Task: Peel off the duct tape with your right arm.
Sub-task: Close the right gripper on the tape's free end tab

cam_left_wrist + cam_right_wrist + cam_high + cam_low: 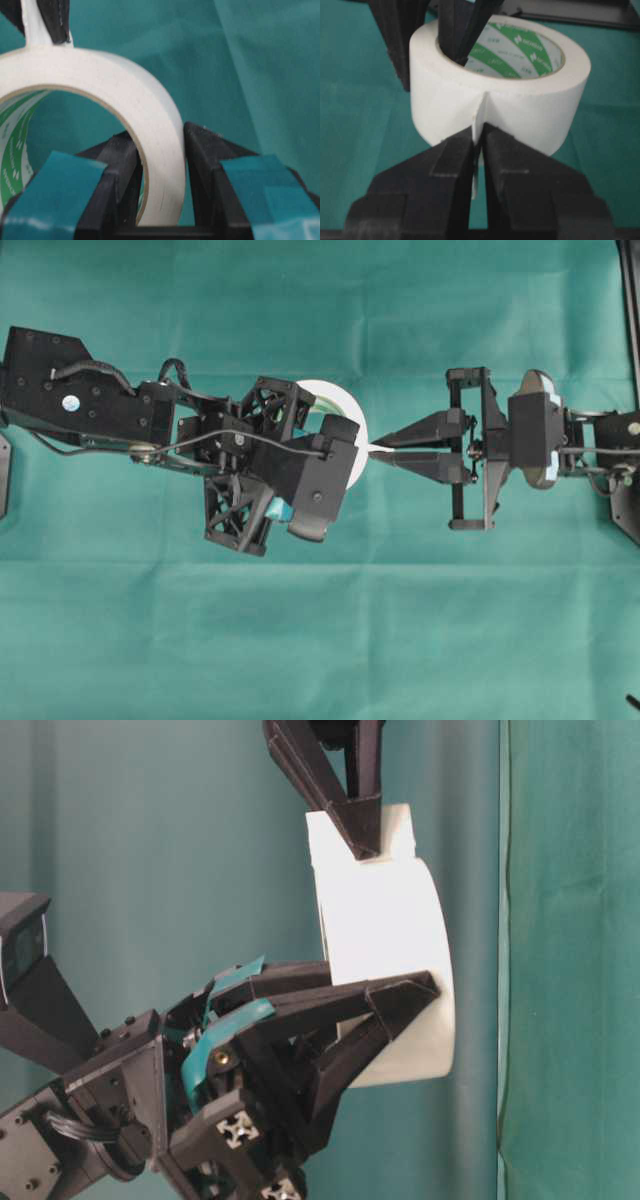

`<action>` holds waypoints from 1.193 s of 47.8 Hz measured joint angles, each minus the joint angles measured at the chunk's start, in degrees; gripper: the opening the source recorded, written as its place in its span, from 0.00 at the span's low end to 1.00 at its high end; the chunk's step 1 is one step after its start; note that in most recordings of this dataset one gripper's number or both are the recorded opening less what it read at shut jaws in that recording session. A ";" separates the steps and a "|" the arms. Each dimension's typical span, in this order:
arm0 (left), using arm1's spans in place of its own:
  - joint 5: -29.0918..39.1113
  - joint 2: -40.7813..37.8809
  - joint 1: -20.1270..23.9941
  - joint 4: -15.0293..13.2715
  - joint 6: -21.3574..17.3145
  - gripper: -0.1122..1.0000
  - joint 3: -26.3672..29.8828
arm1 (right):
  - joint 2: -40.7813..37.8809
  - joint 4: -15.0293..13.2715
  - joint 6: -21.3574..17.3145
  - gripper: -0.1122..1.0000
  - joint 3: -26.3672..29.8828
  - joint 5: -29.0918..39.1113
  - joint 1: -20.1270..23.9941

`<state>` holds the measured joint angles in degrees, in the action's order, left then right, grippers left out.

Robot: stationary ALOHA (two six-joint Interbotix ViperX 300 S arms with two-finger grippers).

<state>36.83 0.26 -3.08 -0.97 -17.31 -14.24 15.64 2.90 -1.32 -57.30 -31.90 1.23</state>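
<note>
The duct tape [335, 398] is held up above the green worktop [320, 640] near the centre of the overhead view, slightly toward ten o'clock, and is mostly hidden there under the left arm [100, 400]. The left pincer [162, 165], its fingers [65, 195] patched with teal, is clamped on the roll's wall: one finger sits inside the green-printed core [520, 47], the other presses on the white outer face. From three o'clock in the overhead view the right arm [530, 430] reaches in level, and the right pincer [378, 449] points at the roll's three o'clock edge. Its plain black fingers [445, 175] are clenched on the loose strip end [478, 135], which stands out from the roll's outer face as a thin white tab pinched between the two tips. In the table-level view the roll [385, 970] is held between the two pincers, the teal-patched one [420, 990] at its lower part and the black one [365, 840] gripping the tab at the top.
</note>
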 measured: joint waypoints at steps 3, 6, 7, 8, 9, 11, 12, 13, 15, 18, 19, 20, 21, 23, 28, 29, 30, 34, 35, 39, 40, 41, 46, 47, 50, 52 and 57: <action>0.09 0.00 -0.09 0.00 0.00 0.31 0.00 | 0.09 -0.18 0.00 0.03 0.00 0.00 0.00; 0.00 0.09 -0.18 0.00 0.00 0.31 0.00 | 0.00 -0.18 0.09 0.03 0.00 0.00 0.00; 0.00 0.00 -0.26 0.09 0.09 0.31 0.00 | 0.09 -0.18 0.18 0.03 0.00 0.00 0.09; 0.00 0.00 -0.26 0.00 0.09 0.31 0.00 | 0.09 -0.18 0.18 0.03 0.00 0.00 0.09; 0.00 0.09 -0.35 0.00 0.09 0.31 0.00 | 0.00 -0.18 0.18 0.03 0.00 0.00 0.09; 0.09 0.09 -0.35 0.00 0.09 0.31 0.00 | 0.09 -0.18 0.18 0.03 0.00 -0.09 0.26; 0.00 0.09 -0.35 0.00 0.09 0.31 0.00 | 0.09 -0.26 0.18 0.03 0.00 -0.09 0.26; 0.00 0.09 -0.35 0.00 0.09 0.31 0.00 | 0.00 -0.26 0.18 0.03 0.00 0.00 0.26; 0.09 0.09 -0.35 0.00 0.09 0.31 0.00 | 0.09 -0.26 0.18 0.03 -0.09 -0.09 0.26; 0.09 0.09 -0.44 0.00 0.09 0.31 0.00 | 0.09 -0.26 0.18 0.03 0.00 -0.18 0.26; 0.09 0.00 -0.44 0.00 0.09 0.31 0.00 | 0.00 -0.26 0.09 0.03 0.00 -0.26 0.26; 0.09 0.09 -0.44 0.00 0.09 0.31 0.00 | 0.09 -0.26 0.18 0.03 0.00 -0.26 0.26; 0.18 0.09 -0.44 0.00 0.09 0.31 0.00 | 0.09 -0.26 0.18 0.03 0.00 -0.26 0.26; 0.09 0.09 -0.35 0.09 0.09 0.31 0.00 | 0.00 -0.26 0.18 0.03 0.00 -0.35 0.26; 0.09 0.09 -0.44 0.00 0.09 0.31 0.00 | 0.00 -0.18 0.18 0.03 0.00 -0.44 0.09; 0.18 0.09 -0.44 0.00 0.09 0.31 0.00 | 0.00 -0.18 0.18 0.03 0.00 -0.44 0.09; 0.18 0.09 -0.44 0.00 0.09 0.31 0.00 | 0.00 -0.18 0.18 0.03 0.00 -0.44 0.00; 0.35 0.09 -0.53 0.09 0.09 0.31 0.00 | 0.00 -0.18 0.35 0.03 -0.09 -0.53 -0.35; 0.35 0.00 -0.53 0.00 0.09 0.31 0.00 | 0.09 -0.18 0.35 0.03 -0.09 -0.44 -0.44; 0.62 0.09 -0.88 0.09 -0.09 0.31 0.00 | 0.00 -0.18 0.70 0.03 -0.26 -0.53 -0.62; 0.79 0.00 -0.97 0.09 -0.18 0.31 0.00 | 0.00 -0.18 0.88 0.03 -0.26 -0.53 -0.70; 0.88 0.09 -1.14 0.09 -0.18 0.31 0.00 | 0.00 -0.26 0.97 0.03 -0.26 -0.53 -0.70; 1.58 0.09 -1.85 0.35 -0.35 0.31 0.00 | -0.09 -0.26 1.32 0.02 -0.62 -0.62 -1.23; 1.76 0.09 -2.02 0.35 -0.35 0.31 0.00 | 0.00 -0.35 1.41 0.02 -0.70 -0.70 -1.32; 1.93 0.09 -2.29 0.44 -0.44 0.31 0.09 | -0.09 -0.35 1.41 0.02 -0.97 -0.70 -1.67; 1.93 0.00 -2.55 0.44 -0.44 0.31 0.00 | 0.00 -0.35 1.41 0.02 -1.23 -0.79 -1.93; 2.20 0.00 -3.60 0.44 -0.44 0.31 -0.09 | -0.09 -0.35 1.58 0.02 -1.67 -1.32 -2.64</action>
<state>39.02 0.26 -6.68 -0.53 -17.75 -14.33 15.56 2.55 0.26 -58.97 -33.22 -1.41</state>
